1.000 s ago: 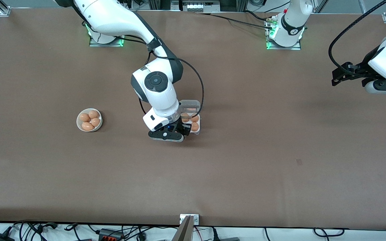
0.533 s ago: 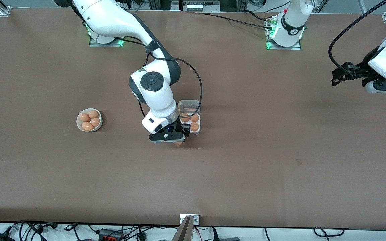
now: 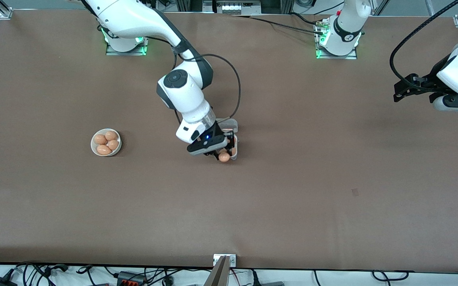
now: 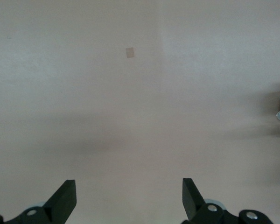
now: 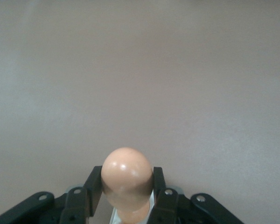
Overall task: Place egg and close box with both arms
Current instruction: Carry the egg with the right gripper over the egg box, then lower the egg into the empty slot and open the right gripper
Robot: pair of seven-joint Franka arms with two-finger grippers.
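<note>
Brown table, two arms. Right gripper (image 3: 222, 153) clamped on the egg (image 3: 224, 157), hanging over the box (image 3: 235, 153) at its edge nearest the front camera; a second ago it sat clear of the box toward that camera, egg hidden. Judgement: lining up for the empty cell. Lid (image 3: 229, 124) stands open; reddish mark unreadable. Bowl (image 3: 94, 147) of eggs lies toward the right arm's end. Left gripper (image 4: 129, 200) waits, fingers wide, empty, at the left arm's end.

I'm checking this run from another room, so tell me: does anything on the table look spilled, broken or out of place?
Nothing stands out. The right gripper holds the egg intact over the open box; the bowl sits upright with its eggs, and the left gripper waits open.
</note>
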